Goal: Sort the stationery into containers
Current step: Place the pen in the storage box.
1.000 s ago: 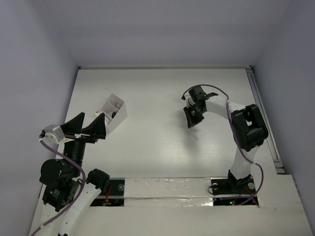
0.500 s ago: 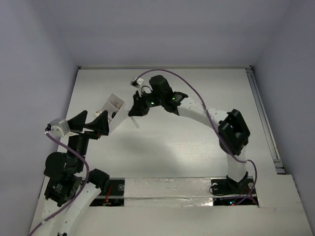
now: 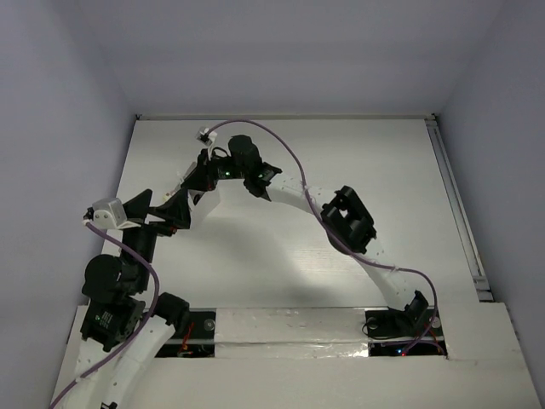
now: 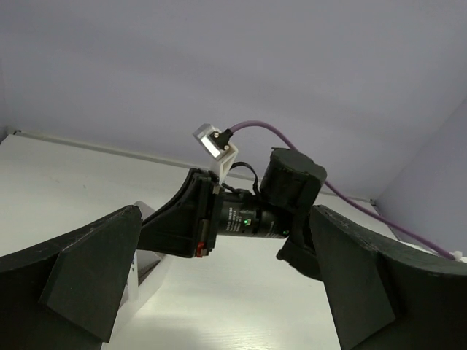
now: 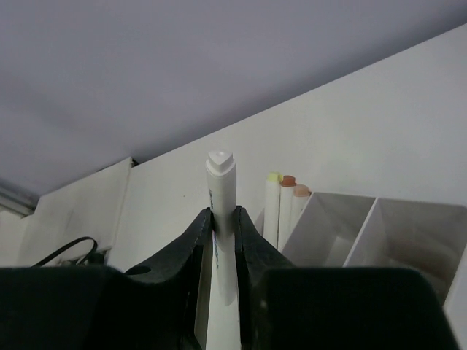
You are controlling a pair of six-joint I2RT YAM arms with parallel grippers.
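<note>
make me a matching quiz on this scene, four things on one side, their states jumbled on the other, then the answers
Things:
1. left arm's jaws
2. right arm's jaws
3. thin white stick with a white triangular end
4. three thin white sticks with yellow and pinkish tips

States:
a. standing side by side at one end of the white translucent plastic compartment box
b. wide open
c. gripped, its end sticking out past the jaws
d. closed on a stick

Pairs: 1-b, 2-d, 3-c, 4-a
</note>
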